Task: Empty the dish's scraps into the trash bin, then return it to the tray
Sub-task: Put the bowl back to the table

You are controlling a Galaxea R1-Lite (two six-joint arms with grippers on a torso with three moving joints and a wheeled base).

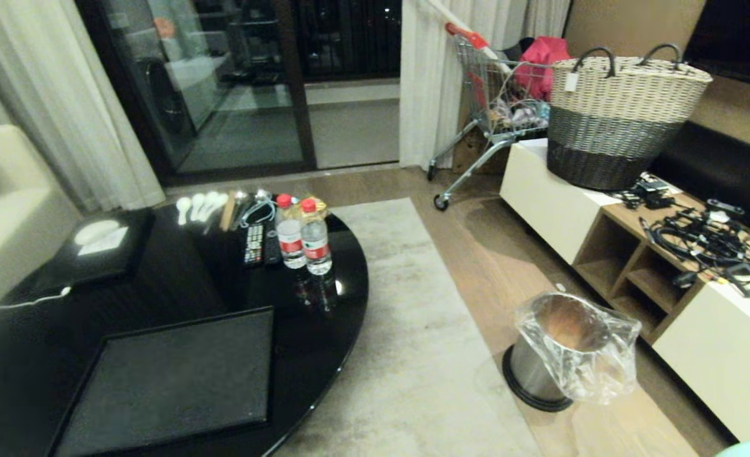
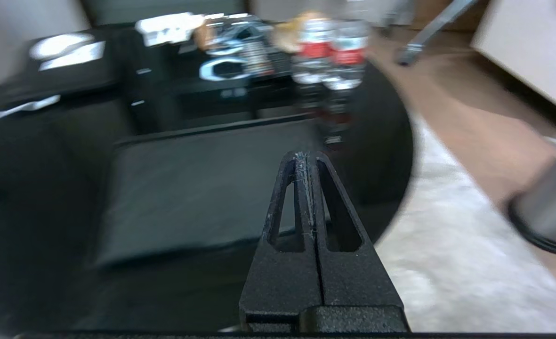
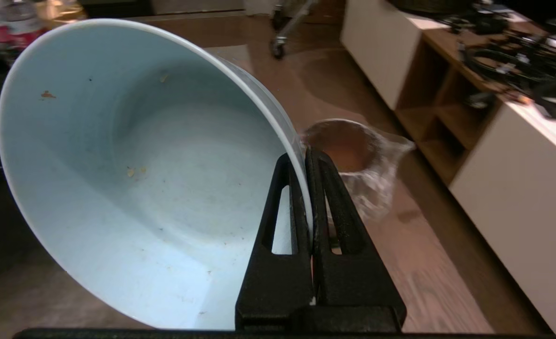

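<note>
Dish held at its rim by the right tool, which is clamped on the bowl wall with one finger inside and one outside. We find the bowl tipped on its side, mouth facing the wrist camera, and its bluish-white inside holds only a few specks; no carrot slices or strips show. We judge the emptying done and the return leg outstanding.

The relation that governs the coming move: the tray lies on the glossy black table at near left in the head view, while the trash bin stands on the floor at near right, well apart from the table. In the right wrist view the bin sits just beyond the dish rim, so the dish is on the bin side and the tray lies to its left. The tray's long axis runs left to right.

The left tool is clenched and empty, hanging over the tray's near right part; it is the nearer arm to the tray but carries nothing. Two water bottles stand beyond the tray's far edge, a hazard for any overshoot.
</note>
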